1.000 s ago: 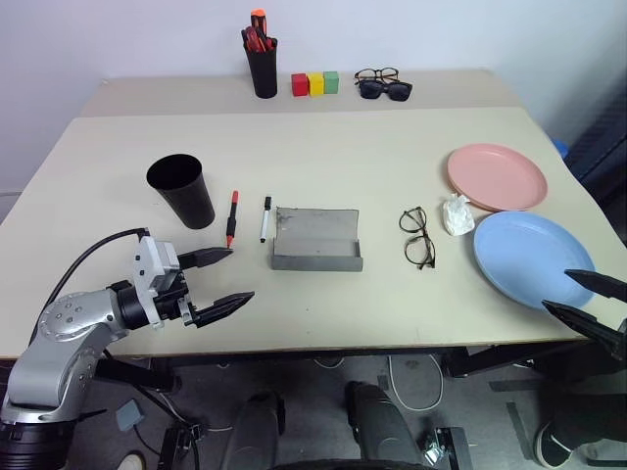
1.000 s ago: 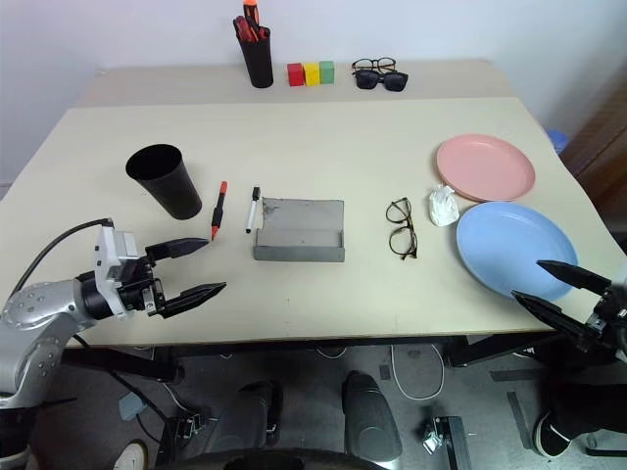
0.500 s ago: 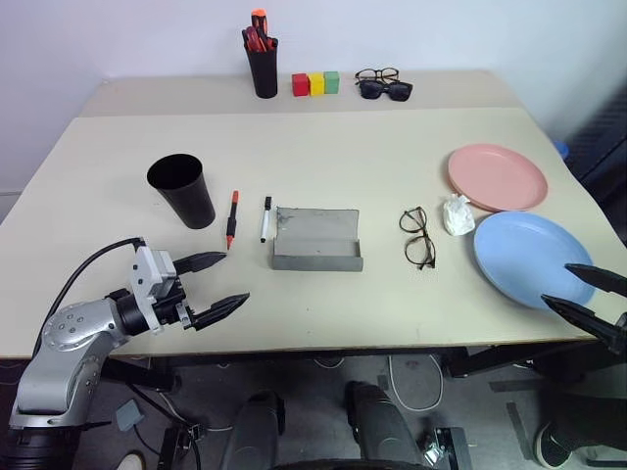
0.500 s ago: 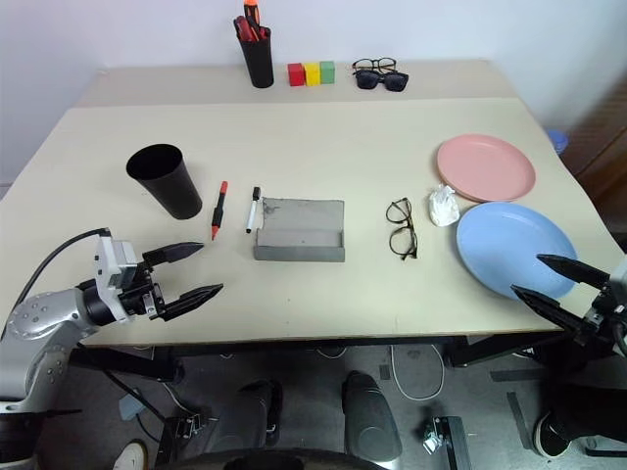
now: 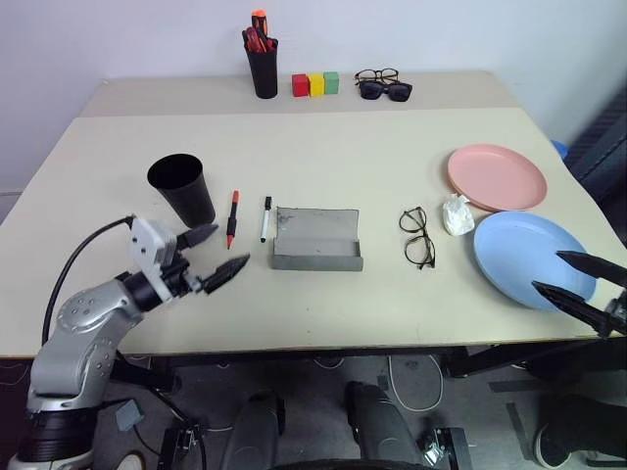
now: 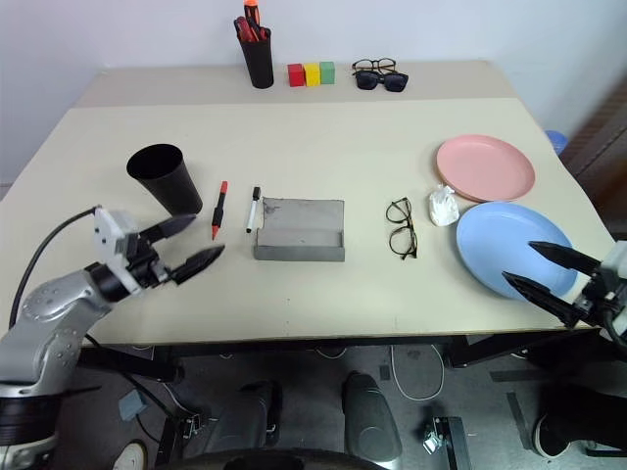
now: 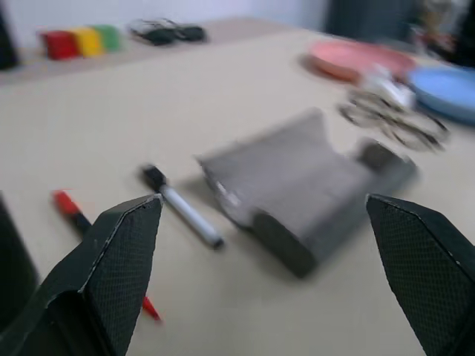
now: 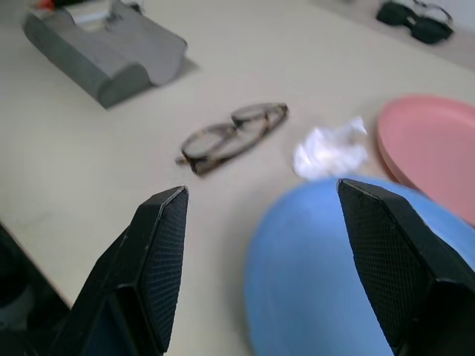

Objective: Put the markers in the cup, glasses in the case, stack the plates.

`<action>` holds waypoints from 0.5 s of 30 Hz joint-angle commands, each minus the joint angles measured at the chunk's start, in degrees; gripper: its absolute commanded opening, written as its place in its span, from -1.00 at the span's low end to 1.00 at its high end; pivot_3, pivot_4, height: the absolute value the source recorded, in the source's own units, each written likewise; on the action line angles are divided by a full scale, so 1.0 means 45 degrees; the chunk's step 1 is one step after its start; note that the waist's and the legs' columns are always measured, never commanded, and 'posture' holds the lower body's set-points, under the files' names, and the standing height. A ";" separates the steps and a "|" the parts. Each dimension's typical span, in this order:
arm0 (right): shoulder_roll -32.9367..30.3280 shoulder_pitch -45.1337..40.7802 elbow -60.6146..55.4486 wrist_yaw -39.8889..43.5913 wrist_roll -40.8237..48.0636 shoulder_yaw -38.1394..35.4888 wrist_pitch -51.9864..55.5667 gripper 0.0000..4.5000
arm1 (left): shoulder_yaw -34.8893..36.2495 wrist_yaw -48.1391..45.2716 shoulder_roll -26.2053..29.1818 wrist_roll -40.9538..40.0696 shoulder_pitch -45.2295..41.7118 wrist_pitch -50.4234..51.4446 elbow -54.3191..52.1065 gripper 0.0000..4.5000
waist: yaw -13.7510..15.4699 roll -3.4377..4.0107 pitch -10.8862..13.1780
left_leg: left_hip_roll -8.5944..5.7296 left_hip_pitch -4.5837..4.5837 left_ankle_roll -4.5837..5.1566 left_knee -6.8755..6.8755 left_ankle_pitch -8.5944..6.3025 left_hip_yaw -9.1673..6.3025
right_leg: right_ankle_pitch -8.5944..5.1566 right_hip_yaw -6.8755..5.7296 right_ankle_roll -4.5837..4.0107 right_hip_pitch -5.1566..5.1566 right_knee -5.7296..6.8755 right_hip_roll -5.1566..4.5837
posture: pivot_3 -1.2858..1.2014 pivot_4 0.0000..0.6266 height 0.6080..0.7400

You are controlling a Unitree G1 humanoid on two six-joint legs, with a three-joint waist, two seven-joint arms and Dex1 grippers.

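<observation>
Left gripper [image 5: 212,255] is spread wide and empty, just near of the red marker [image 5: 233,217] and white marker [image 5: 265,218], probably lining up a grab. Black cup [image 5: 182,190] stands just left. Right gripper [image 5: 576,281] hovers parted, empty, over the blue plate [image 5: 524,250].

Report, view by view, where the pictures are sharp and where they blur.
Left and right eye views: evenly lit and sharp; the thin black wire-rimmed glasses read clearly. Left wrist view: smeared, the grey hinged case soft-edged. Right wrist view: softer, the light blue round plate blurred up close.
</observation>
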 commanded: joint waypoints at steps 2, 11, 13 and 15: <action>0.0057 -0.1657 -0.0550 0.0044 0.0299 0.1378 0.0180 0.44 | -0.0502 0.3319 -0.0684 0.0057 -0.1443 0.3331 -0.1257 1.00 | 0.0013 0.0000 0.0000 | 0.0000 0.0006 0.0000 0.0007 0.0001 -0.0008 | 0.0004 0.0000 0.0007 0.0005 0.0014 0.0008 | 0.03 -0.52 1.00; 0.0409 -0.4089 -0.0155 0.0232 0.0017 0.3399 0.0131 0.44 | -0.1108 0.7534 -0.3880 0.0470 -0.5240 0.9067 -0.0275 1.00 | 0.0059 -0.0029 0.0016 | -0.0012 -0.0010 0.0000 0.0083 0.0000 -0.0067 | 0.0017 -0.0026 0.0031 0.0074 -0.0004 0.0022 | 0.03 -0.52 1.00; 0.0376 -0.4284 -0.0001 0.0264 0.0002 0.3461 0.0083 0.44 | -0.0768 0.8607 -0.4580 0.0923 -0.5728 0.9782 0.0140 1.00 | 0.0044 -0.0029 0.0016 | -0.0012 -0.0005 0.0000 0.0078 0.0000 -0.0080 | 0.0022 -0.0034 0.0022 0.0074 0.0002 0.0025 | 0.03 -0.52 1.00; 0.0315 -0.4423 0.0095 0.0344 0.0002 0.3489 0.0055 0.44 | -0.0507 0.9074 -0.4860 0.1188 -0.6090 1.0476 0.0523 1.00 | 0.0006 -0.0030 0.0016 | -0.0012 0.0000 0.0000 0.0078 0.0000 -0.0083 | 0.0021 -0.0035 0.0023 0.0074 0.0005 0.0032 | 0.03 -0.52 1.00</action>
